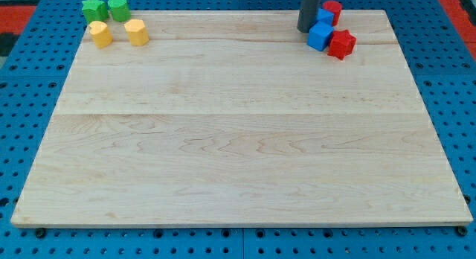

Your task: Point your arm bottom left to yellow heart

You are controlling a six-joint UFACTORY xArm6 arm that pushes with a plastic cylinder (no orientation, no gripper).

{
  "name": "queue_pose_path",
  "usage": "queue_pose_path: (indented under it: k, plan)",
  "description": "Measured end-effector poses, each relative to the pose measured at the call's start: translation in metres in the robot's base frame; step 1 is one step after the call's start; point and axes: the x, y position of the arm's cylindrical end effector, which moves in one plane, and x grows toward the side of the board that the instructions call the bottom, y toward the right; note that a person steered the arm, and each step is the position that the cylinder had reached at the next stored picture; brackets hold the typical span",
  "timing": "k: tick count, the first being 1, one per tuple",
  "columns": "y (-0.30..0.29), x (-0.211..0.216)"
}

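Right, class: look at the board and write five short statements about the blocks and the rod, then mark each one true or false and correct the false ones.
1. My tip is at the view's top right, just left of the blue blocks. True.
2. The two yellow blocks sit beside the red blocks. False: they are at the top left, below the green blocks.
3. The two green blocks touch the rod. False: they lie far to its left.
4. A red block lies right of a blue block. True.
5. The middle of the wooden board holds a block. False: all blocks sit near the top edge.
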Motion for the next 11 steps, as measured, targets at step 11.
queue_pose_path:
  k: [11]
  plan:
    - [-0.425, 0.032]
